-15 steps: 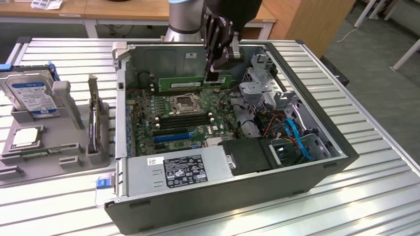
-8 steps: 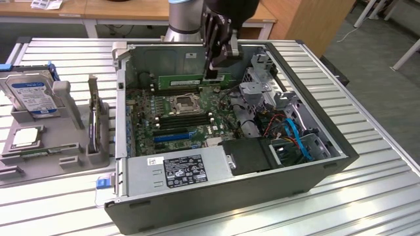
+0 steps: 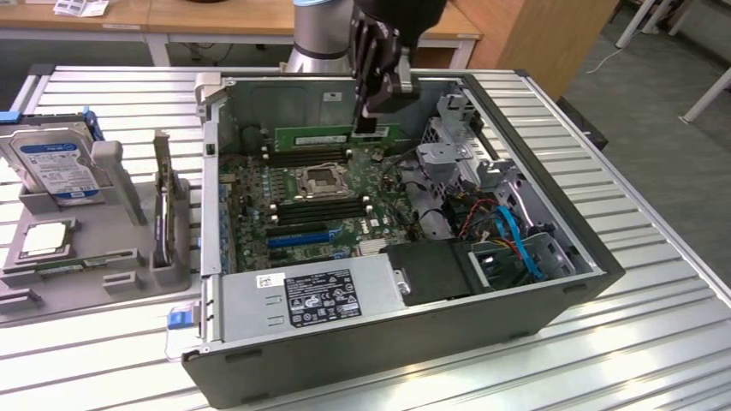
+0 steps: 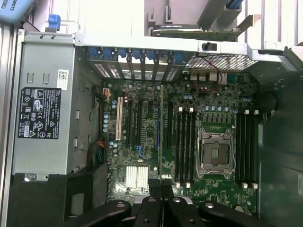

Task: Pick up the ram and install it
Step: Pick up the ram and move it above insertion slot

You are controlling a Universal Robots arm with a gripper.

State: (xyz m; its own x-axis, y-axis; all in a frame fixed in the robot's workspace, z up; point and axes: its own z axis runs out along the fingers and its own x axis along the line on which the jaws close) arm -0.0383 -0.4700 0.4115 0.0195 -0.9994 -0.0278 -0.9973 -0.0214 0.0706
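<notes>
**Claw grips the ram over the open case**

Your claw [image 3: 368,128] is clenched on the ram [image 3: 320,137], pinching it at one end. The green stick hangs on its edge inside the open case [image 3: 571,257], above the motherboard [image 4: 142,142].

In the exterior view it runs level from the fingertips toward that view's left. It looks close to the case's far wall, but is held high over the board between the near ram slots and the expansion slots.

From the wrist you look straight down its thin edge, a dark line running away from the fingers [image 4: 152,189] across the board. The ram touches no slot and hangs well above them.

The case stands on the slatted desk [image 3: 662,282]. On the exterior view's left, a grey tray [image 3: 115,257] holds a hard drive [image 3: 51,163] and a silver chip [image 3: 46,240].
</notes>
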